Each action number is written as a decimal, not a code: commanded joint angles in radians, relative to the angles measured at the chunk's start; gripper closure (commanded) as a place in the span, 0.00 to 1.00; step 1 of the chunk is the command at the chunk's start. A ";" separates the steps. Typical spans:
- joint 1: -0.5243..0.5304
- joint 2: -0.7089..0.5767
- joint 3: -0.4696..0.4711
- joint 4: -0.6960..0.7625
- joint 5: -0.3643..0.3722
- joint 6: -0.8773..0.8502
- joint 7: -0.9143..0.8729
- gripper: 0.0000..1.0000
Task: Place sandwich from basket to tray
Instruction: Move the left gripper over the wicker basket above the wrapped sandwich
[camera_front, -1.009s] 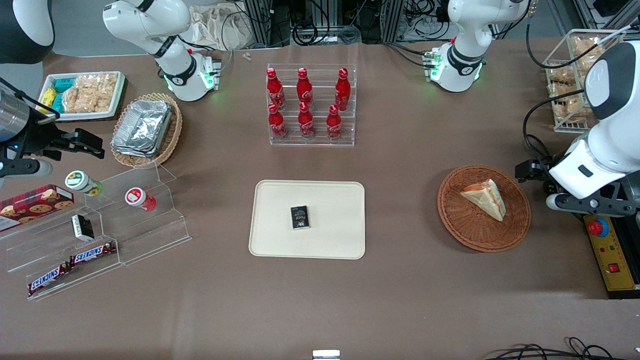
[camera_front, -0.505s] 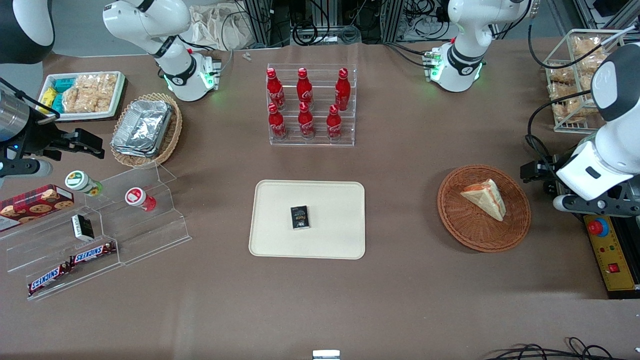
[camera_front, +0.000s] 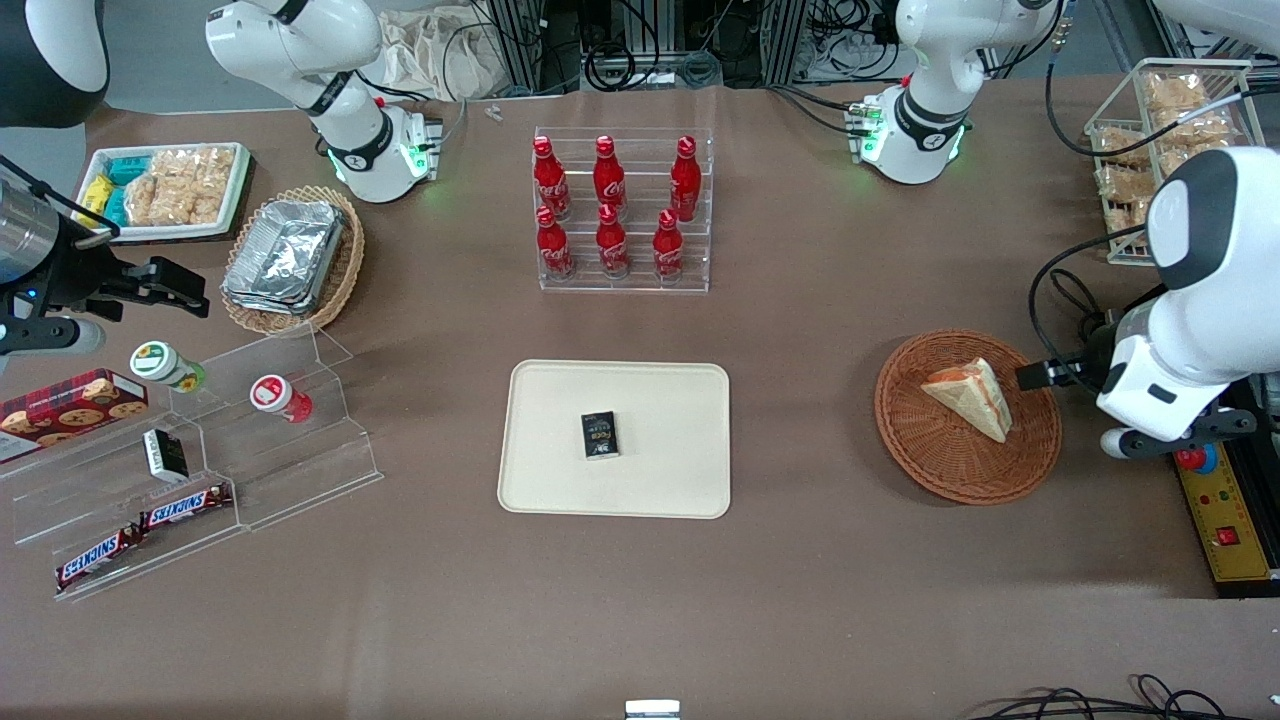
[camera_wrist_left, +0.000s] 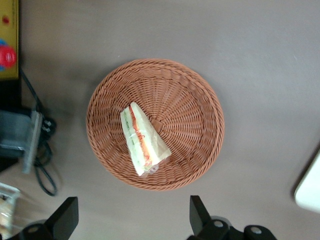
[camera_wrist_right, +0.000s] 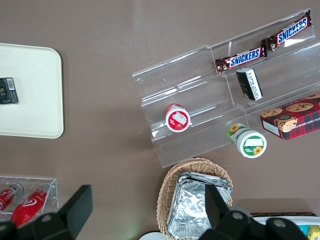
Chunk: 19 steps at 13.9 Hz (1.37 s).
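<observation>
The sandwich is a wrapped pale wedge with red and green filling, lying in the round reddish-brown wicker basket toward the working arm's end of the table. In the left wrist view the sandwich lies near the middle of the basket. My left gripper hangs high above the table just outside the basket's rim, open wide, with nothing between its fingers. The arm's hand hovers beside the basket. The cream tray lies mid-table, and its corner shows in the wrist view.
A small dark packet lies on the tray. A clear rack of red bottles stands farther from the front camera than the tray. A yellow control box with a red button sits beside the basket at the table's end. A wire snack basket stands nearby.
The left arm has turned its hand and lowered it a little beside the basket. The sandwich, basket and tray have not moved.
</observation>
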 joint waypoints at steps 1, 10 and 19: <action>0.011 -0.014 -0.005 -0.106 0.008 0.094 -0.226 0.00; 0.011 0.016 -0.003 -0.388 0.132 0.324 -0.510 0.00; 0.024 0.042 0.026 -0.516 0.190 0.456 -0.570 0.00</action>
